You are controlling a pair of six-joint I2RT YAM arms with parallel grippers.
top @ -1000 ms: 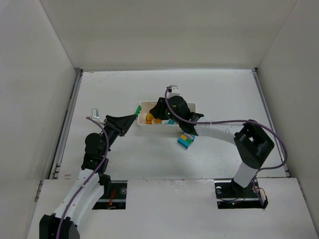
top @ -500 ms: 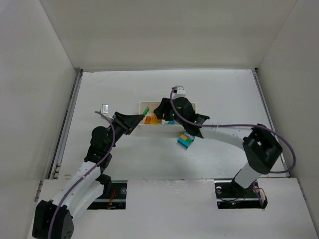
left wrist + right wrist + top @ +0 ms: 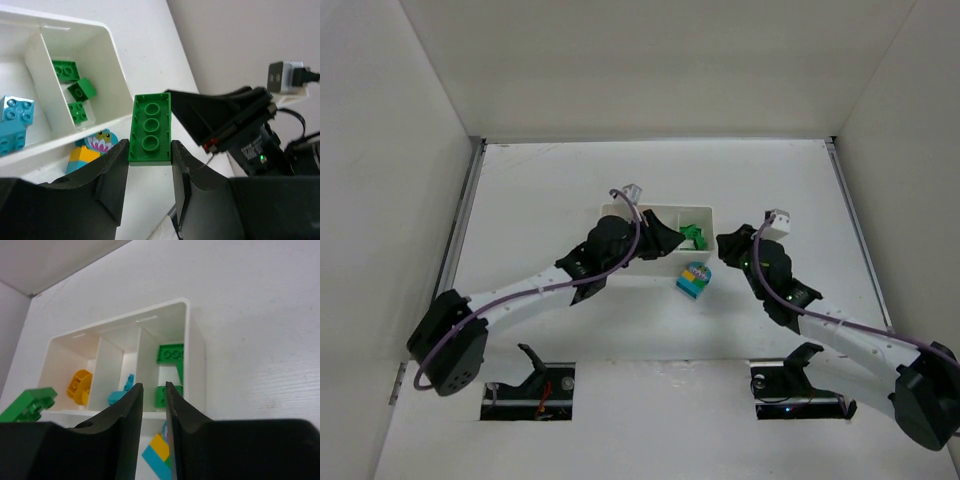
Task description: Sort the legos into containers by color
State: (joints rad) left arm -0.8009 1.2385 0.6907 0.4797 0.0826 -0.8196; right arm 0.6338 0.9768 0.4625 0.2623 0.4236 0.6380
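Note:
The white three-compartment tray [image 3: 706,213] sits mid-table. My left gripper [image 3: 658,240] hovers over its near side, shut on a long green lego [image 3: 150,129]. In the left wrist view [image 3: 149,150] the brick is clamped between both fingers, above the table just right of the tray [image 3: 113,75]. Green legos [image 3: 695,236] lie in the right compartment. My right gripper [image 3: 728,245] is right of the tray, empty, its jaws a narrow gap apart [image 3: 152,387]. A mixed cyan, yellow and green clump [image 3: 694,279] lies on the table in front of the tray.
In the right wrist view the tray [image 3: 196,340] holds a yellow-orange piece [image 3: 79,385] in its left compartment, a cyan one [image 3: 122,392] in the middle and green bricks [image 3: 170,354] on the right. White walls enclose the table on three sides.
My left arm has swung right from the tray's left end to over the tray, carrying the green lego. My right arm has pulled back out of the tray to its right side.

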